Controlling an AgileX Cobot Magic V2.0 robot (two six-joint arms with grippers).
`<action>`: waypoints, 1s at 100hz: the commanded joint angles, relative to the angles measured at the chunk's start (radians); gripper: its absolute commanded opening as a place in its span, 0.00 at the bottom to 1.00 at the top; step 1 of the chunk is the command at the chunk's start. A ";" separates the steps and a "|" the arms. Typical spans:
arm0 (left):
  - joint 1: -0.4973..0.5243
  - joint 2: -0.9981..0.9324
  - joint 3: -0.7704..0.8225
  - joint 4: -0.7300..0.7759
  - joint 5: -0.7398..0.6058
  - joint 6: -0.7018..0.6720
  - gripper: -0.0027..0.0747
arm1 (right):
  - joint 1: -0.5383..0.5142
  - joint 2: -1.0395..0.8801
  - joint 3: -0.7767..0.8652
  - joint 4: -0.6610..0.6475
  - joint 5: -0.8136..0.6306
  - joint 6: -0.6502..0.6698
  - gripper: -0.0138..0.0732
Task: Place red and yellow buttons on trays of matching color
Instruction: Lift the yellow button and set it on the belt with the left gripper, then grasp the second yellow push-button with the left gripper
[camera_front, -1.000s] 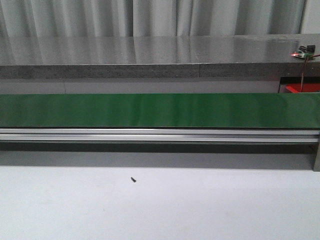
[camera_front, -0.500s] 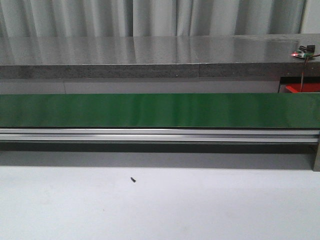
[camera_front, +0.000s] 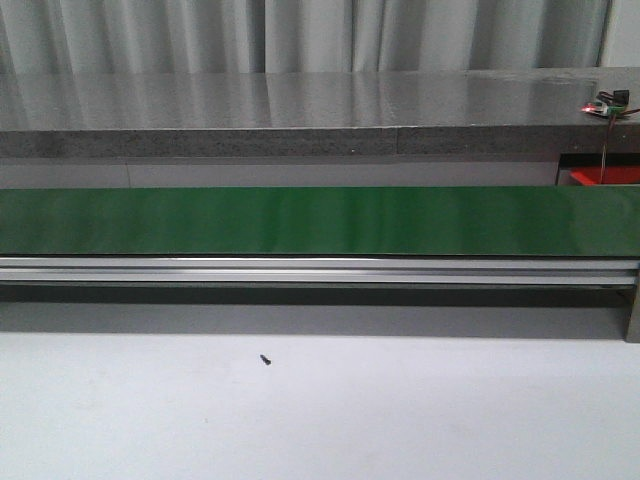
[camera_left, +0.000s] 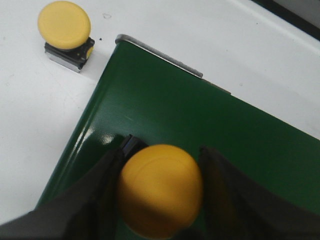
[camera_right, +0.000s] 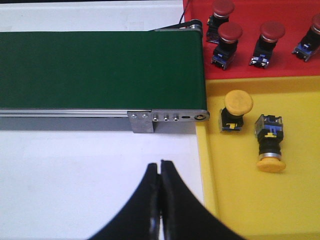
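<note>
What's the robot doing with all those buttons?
It is sorting buttons by color. The left end effector is shut on a yellow button over the green belt, with another yellow button standing on the white table beside it. The right end effector is shut and empty, near the yellow tray, which holds two yellow buttons. The red tray holds several red ones.

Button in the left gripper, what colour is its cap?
Yellow. The button sits between the left gripper's fingers over the green belt; left wrist view shows it best.
</note>
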 joint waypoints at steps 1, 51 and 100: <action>-0.009 -0.028 -0.028 -0.036 -0.052 0.002 0.36 | 0.002 0.003 -0.026 -0.002 -0.053 -0.005 0.08; -0.009 0.002 -0.028 -0.048 -0.088 0.026 0.76 | 0.002 0.003 -0.026 -0.002 -0.053 -0.005 0.08; 0.085 -0.054 -0.029 -0.161 -0.134 -0.025 0.77 | 0.002 0.003 -0.026 -0.002 -0.060 -0.005 0.08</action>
